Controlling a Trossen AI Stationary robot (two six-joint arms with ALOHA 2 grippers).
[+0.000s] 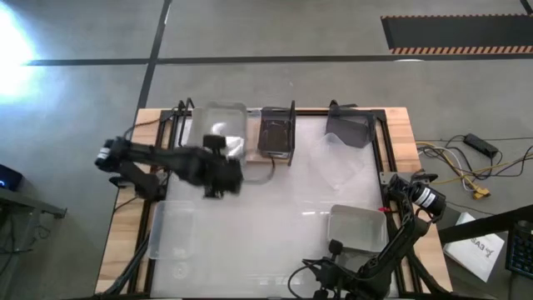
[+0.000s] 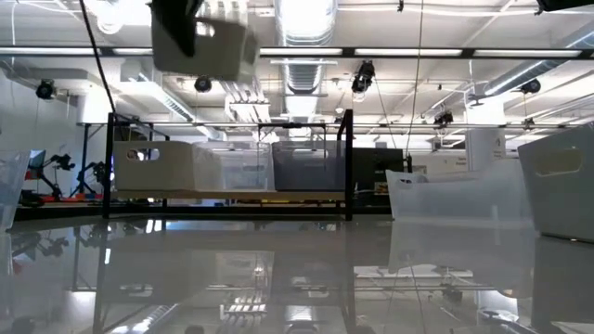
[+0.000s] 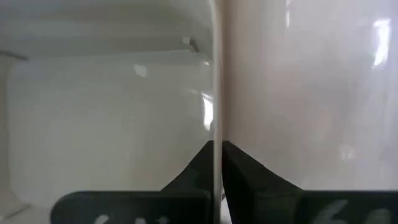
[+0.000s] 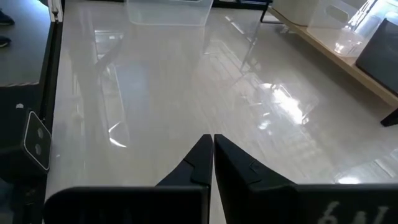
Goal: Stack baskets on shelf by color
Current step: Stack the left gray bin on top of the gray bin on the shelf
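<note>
Above the shelf [image 1: 275, 158], my left gripper [image 1: 223, 171] pinches the thin wall of a light grey basket [image 2: 204, 42], held high. It looks light, stiff and slippery, so I grip the rim. My right gripper [image 4: 211, 149] waits pressed together near the desk [image 1: 275, 208] edge.

Bright ceiling lights [image 2: 306, 19] are mirrored as glare on the glossy tabletop [image 4: 186, 93]; the left wrist view is washed out.

You have eight baskets on view: three whitish light grey [image 1: 223, 125] [image 1: 358, 229], two dark grey [image 1: 276, 133] [image 1: 350, 129], three clear [image 1: 179, 233] [image 1: 341, 171]. You have one shelf [image 2: 227, 195], one white tabletop [image 1: 275, 208] and two arms, each with one gripper [image 1: 223, 171] [image 4: 212, 152].
</note>
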